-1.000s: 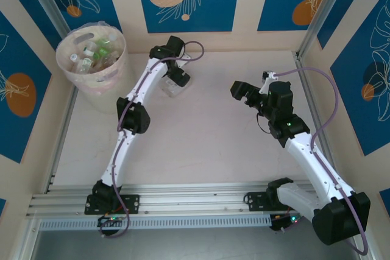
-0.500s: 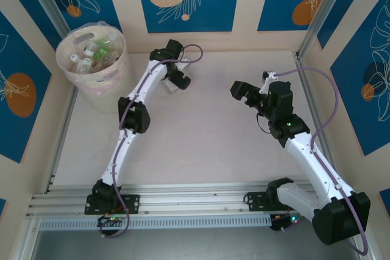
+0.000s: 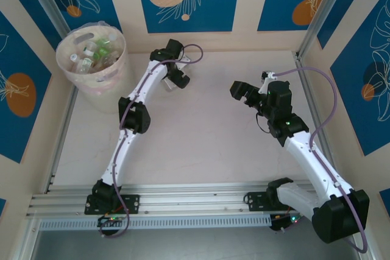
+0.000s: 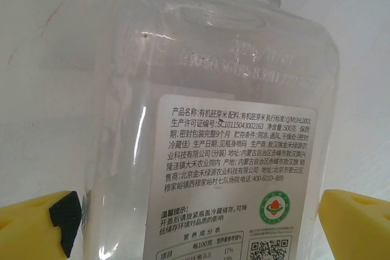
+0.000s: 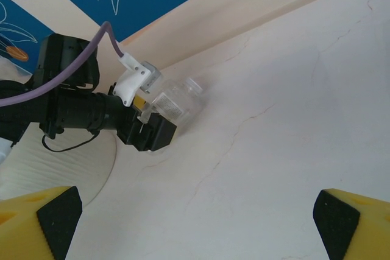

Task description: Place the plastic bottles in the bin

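Cream tabletop (image 3: 207,132), your bin (image 3: 91,81) in the far-left corner already holds several bottles (image 3: 97,50).
Your left claw (image 3: 173,83) hovers open over one clear white-label bottle (image 4: 225,89); your right claw (image 3: 244,94) hangs spread wide.

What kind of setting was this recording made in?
Probably a purpose-built robot test cell: blue leaf-patterned wall panels box in a pale tabletop, and silver aluminium rails run along its near edge.
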Robot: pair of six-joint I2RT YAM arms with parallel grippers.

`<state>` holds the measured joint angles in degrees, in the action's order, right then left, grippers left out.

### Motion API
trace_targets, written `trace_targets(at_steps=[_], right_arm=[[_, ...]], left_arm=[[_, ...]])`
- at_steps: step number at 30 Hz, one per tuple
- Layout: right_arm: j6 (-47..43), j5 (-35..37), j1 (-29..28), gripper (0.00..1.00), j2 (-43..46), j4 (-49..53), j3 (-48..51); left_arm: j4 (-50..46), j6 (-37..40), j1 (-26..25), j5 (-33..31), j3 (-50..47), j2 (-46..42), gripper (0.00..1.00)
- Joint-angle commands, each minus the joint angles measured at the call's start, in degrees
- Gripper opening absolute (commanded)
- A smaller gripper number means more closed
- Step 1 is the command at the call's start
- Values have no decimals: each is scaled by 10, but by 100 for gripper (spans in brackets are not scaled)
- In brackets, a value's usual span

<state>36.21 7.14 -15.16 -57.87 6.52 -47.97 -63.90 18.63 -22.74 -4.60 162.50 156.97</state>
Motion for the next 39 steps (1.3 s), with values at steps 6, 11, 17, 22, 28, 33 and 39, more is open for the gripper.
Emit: trace_targets(at_steps=[6,11,17,22,28,33,39], right_arm=[[-1,4,3,100,-2,-6,-3],[-4,7,4,100,1,3,-4],[-5,14,4,100,7,8,1],[-4,16,4,100,7,9,3],[-3,15,6,100,6,6,3],[-4,13,7,100,7,11,3],[-4,19,8,100,11,15,4]], left_arm=[[-38,-12,5,93,3,-36,84],[-40,-16,5,85,4,-38,69],[-65,-26,4,135,4,-60,65],[-114,-48,0,168,3,-70,71],[-104,-62,-29,14,1,-67,100],[-73,-39,-32,-30,1,-42,100],[-71,-7,-33,-11,1,-14,100]])
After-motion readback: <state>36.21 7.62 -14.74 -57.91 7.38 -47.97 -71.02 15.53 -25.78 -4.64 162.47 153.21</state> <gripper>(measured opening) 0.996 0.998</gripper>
